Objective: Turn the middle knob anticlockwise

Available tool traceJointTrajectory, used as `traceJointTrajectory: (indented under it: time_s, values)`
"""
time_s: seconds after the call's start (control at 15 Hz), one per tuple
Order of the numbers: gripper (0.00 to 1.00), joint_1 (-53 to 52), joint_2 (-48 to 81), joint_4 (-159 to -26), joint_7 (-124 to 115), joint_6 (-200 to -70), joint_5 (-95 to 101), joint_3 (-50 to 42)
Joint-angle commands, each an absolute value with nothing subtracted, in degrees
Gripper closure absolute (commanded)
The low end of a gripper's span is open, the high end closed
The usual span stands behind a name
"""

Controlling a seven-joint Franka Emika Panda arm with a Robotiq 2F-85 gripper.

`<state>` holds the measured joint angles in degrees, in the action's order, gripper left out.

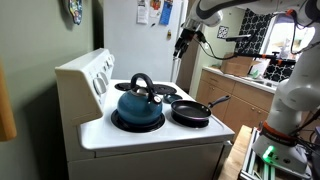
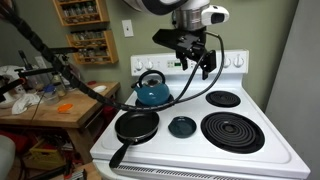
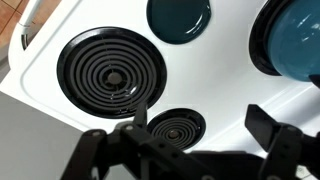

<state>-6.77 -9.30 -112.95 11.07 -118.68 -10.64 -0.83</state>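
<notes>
Up on the stove's white back panel (image 1: pixel 78 66), the middle knob (image 1: pixel 101 72) sits at the centre of a row of alike white dials (image 1: pixel 106 61). They are too small here to count with certainty. One gripper (image 1: pixel 183 42) hangs in the air above the stove, well apart from that row. In the wrist view its jaws stand spread wide with nothing between them.

Below it, the white worktop (image 2: pixel 200 150) shows two bare coil burners, a large one (image 2: pixel 232 130) at the front and a smaller one (image 2: pixel 222 98) behind it. One teal kettle (image 2: pixel 153 90) stands upright on a rear burner; what it holds cannot be seen. One black frying pan (image 2: pixel 135 125) rests in front of the kettle, its handle reaching out past the worktop's edge. Only its dark inner surface shows. One small round teal dish (image 2: pixel 181 126) lies in the middle of the worktop, between the pan and the large coil.

Around the stove are green walls, a wooden spice shelf (image 2: pixel 80 30) and a cluttered wooden counter (image 1: pixel 240 75).
</notes>
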Motion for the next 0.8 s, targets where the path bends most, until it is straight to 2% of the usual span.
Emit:
traceJointTrajectory:
  time_s: [0.0, 0.27, 0.73]
  values:
    - [0.00, -7.0, -4.9, -110.0, 14.0, -123.9, -15.4, 0.5]
    - [0.00, -7.7, 4.1, -102.4, 16.3, -129.2, -22.5, 3.2]
    - [0.00, -6.5, 23.8, -78.9, 17.9, -124.2, -24.0, 9.5]
